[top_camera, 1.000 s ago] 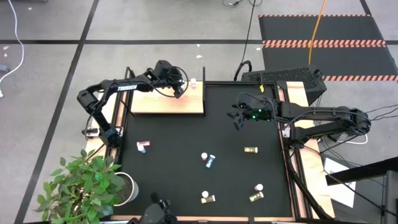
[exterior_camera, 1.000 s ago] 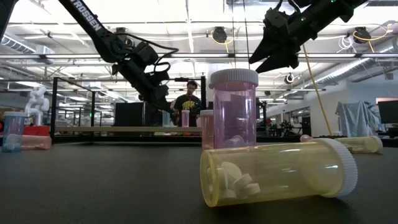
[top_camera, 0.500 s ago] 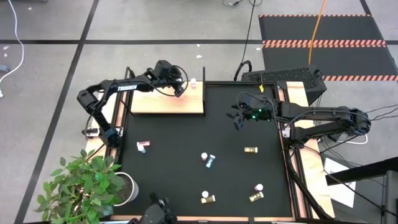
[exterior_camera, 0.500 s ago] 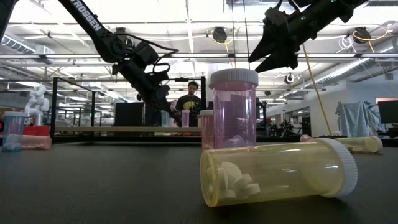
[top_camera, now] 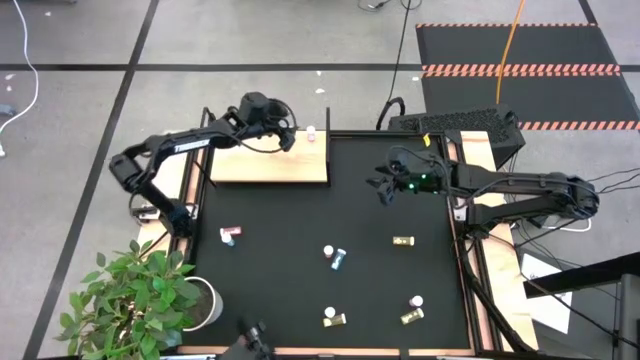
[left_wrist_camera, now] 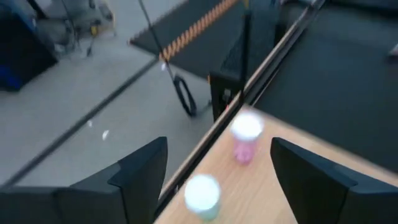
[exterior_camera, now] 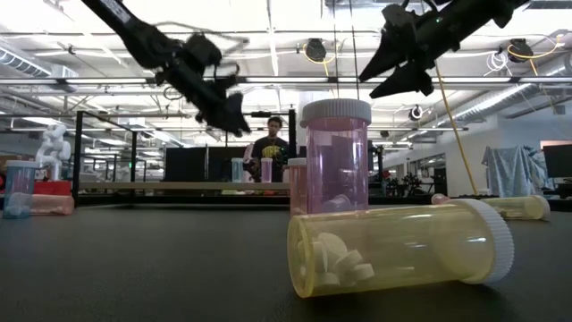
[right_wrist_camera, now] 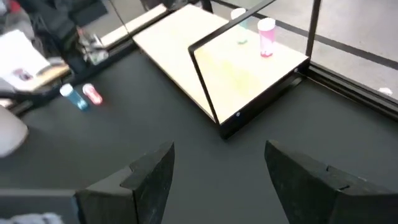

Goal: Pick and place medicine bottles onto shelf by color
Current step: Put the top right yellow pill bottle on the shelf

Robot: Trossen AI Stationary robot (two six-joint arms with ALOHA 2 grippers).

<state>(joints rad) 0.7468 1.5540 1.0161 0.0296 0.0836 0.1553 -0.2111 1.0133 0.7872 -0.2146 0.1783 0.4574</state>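
Observation:
The shelf (top_camera: 268, 160) is a pale wood board at the mat's far left. A pink bottle (left_wrist_camera: 245, 138) and a light blue bottle (left_wrist_camera: 202, 194) stand upright on it near its far right corner. My left gripper (top_camera: 283, 137) hangs open above them, one finger to each side in its wrist view, touching neither. My right gripper (top_camera: 385, 188) hangs open above the mat's far right part, with nothing between its fingers. More medicine bottles lie on the black mat: a pink and blue pair (top_camera: 229, 236), a blue one (top_camera: 336, 256) and yellow ones (top_camera: 402, 241) (top_camera: 334, 318).
Close to the low camera an upright pink bottle (exterior_camera: 335, 156) stands behind a lying yellow one (exterior_camera: 402, 246). A dark metal frame rail (right_wrist_camera: 205, 81) crosses above the shelf. A potted plant (top_camera: 140, 300) stands off the mat's near left corner. A person (exterior_camera: 270, 148) is in the room behind.
My left gripper has let go of the light blue bottle and risen off it, drawing back a little toward the table's left. The bottle stays upright on the shelf next to the pink one.

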